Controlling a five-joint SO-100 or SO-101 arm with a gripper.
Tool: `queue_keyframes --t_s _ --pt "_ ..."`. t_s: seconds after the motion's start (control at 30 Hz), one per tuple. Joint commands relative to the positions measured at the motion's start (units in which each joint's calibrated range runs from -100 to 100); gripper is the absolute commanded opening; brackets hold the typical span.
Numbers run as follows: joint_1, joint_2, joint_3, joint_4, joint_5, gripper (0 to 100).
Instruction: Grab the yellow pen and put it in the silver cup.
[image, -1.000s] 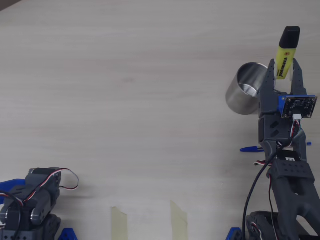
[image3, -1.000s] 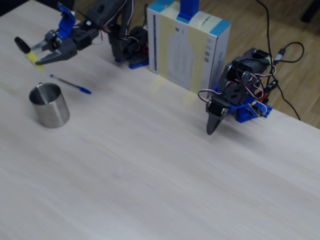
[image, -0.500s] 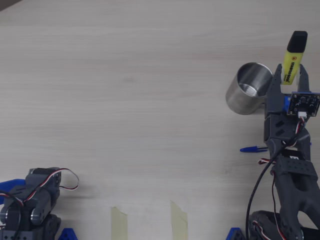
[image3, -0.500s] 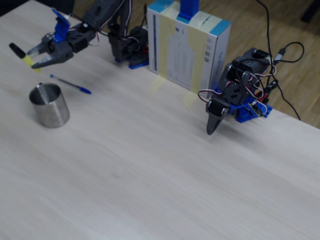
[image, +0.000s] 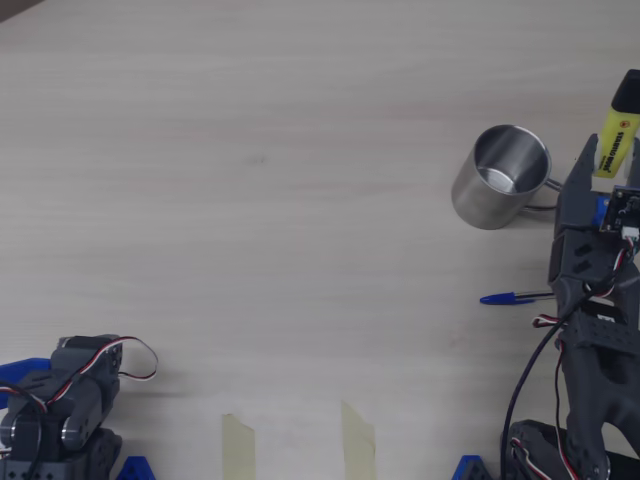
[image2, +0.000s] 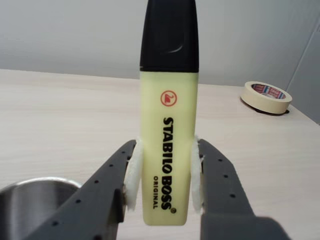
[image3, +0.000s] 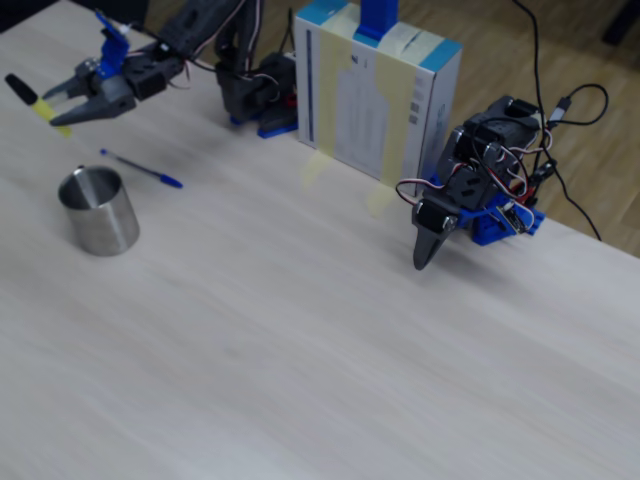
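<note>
The yellow pen (image2: 169, 95), a chunky highlighter with a black cap, stands cap-up between my gripper's (image2: 166, 150) white pads, and the gripper is shut on its lower body. In the overhead view the yellow pen (image: 620, 138) and gripper (image: 610, 162) sit at the right edge, to the right of the silver cup (image: 503, 188) and apart from it. The fixed view shows the gripper (image3: 56, 106) holding the pen (image3: 40, 105) in the air, beyond the upright cup (image3: 98, 211). The cup's rim (image2: 30, 192) shows at the wrist view's lower left.
A thin blue pen (image: 515, 297) lies on the table beside my arm, also seen in the fixed view (image3: 142, 168). A taped box (image3: 380, 90) and a second, idle arm (image3: 470, 200) stand at the table's far side. A tape roll (image2: 266, 96) lies further off.
My gripper has carried the yellow pen rightward in the overhead view, away from the silver cup and toward the frame edge. The cup and blue pen have not moved.
</note>
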Motion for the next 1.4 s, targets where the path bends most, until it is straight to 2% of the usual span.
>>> queue_keyframes --t_s 0.0,0.1,0.53,0.97,1.37 --pt "0.09 -0.26 1.86 -4.88 -0.02 2" --pt "0.45 -0.35 4.66 -8.27 -0.02 2" --pt "-1.35 -0.43 6.11 -8.7 -0.44 2" --pt "-7.39 -0.18 4.39 -8.7 -0.44 2" --pt "-11.18 7.46 -1.76 -8.7 -0.39 2"
